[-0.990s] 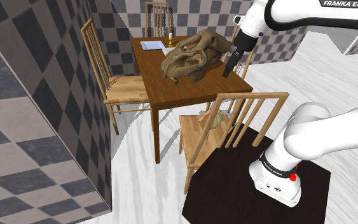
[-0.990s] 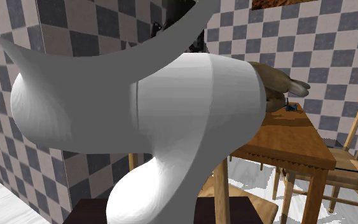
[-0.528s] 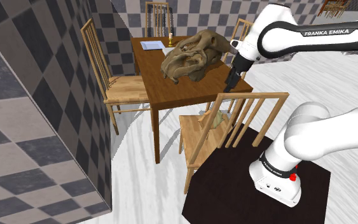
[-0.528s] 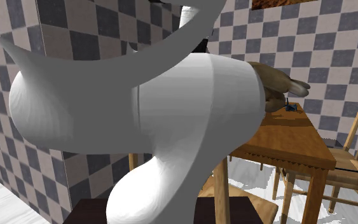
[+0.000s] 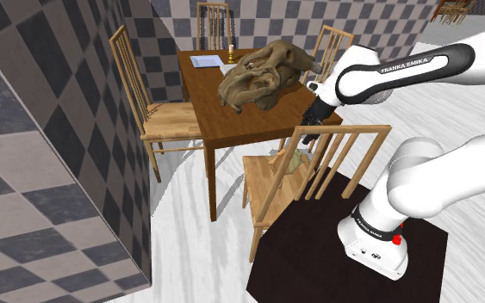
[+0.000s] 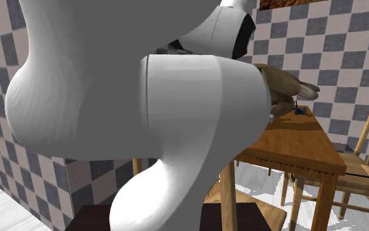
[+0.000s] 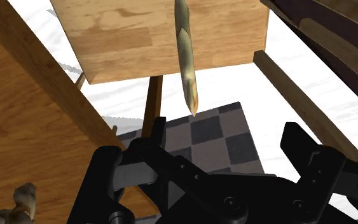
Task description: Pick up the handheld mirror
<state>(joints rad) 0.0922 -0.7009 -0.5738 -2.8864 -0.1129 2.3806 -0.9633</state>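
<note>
1. Fingers [image 7: 156, 135] of the all-black gripper [image 7: 227, 127] stand apart with nothing between them.
2. In the shoulder view the gripper [image 5: 312, 116] hangs just above the top rail of the nearest chair [image 5: 344, 132], beside the table [image 5: 249, 120] edge.
3. The handheld mirror [image 7: 185, 51] is a thin, olive-tan sliver seen edge-on. It tapers to a point that pokes past the chair's pale, smooth-grained wooden seat [image 7: 139, 38].
4. From the shoulder view the mirror [image 5: 294, 162] is a small tan shape on that seat, partly behind the back slats. Its glass face cannot be made out.
5. A lumpy, brown, skull-like mass [image 5: 262, 76] sits on the darker wooden table.
6. The smooth white arm [image 6: 176, 118] bulks close to the second exterior camera and hides much of the table [image 6: 294, 141].
</note>
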